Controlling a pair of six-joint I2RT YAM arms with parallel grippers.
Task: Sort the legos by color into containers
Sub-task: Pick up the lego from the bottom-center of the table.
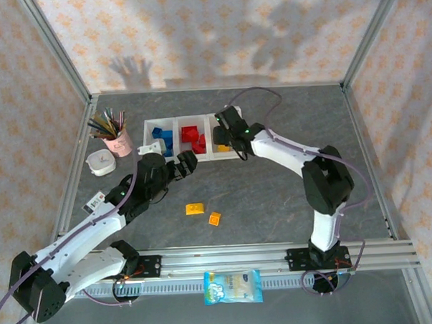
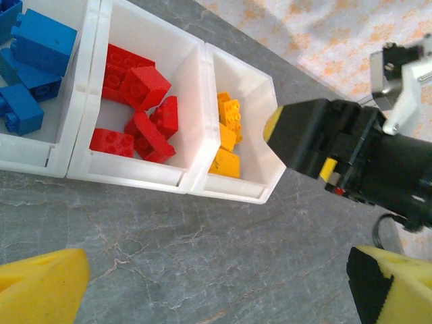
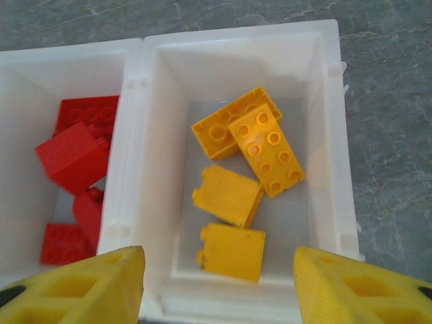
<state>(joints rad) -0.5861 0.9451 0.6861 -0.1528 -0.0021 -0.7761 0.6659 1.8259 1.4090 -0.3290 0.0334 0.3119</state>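
Note:
The containers (image 1: 177, 135) are three joined white bins at the back of the table. The left bin holds blue legos (image 2: 40, 44), the middle one red legos (image 2: 145, 88), the right one several yellow legos (image 3: 233, 196). My right gripper (image 1: 231, 138) hangs over the yellow bin; in the right wrist view it (image 3: 219, 283) is open with nothing between its fingers. My left gripper (image 1: 185, 163) stands in front of the bins, over bare table, open wide and empty (image 2: 216, 290). Two yellow legos (image 1: 195, 209) (image 1: 215, 219) lie on the table nearer to me.
A pink pencil cup (image 1: 114, 135) and a small white round dish (image 1: 101, 163) stand left of the bins. A blue-and-white packet (image 1: 232, 285) lies on the front rail. Metal frame posts border the table.

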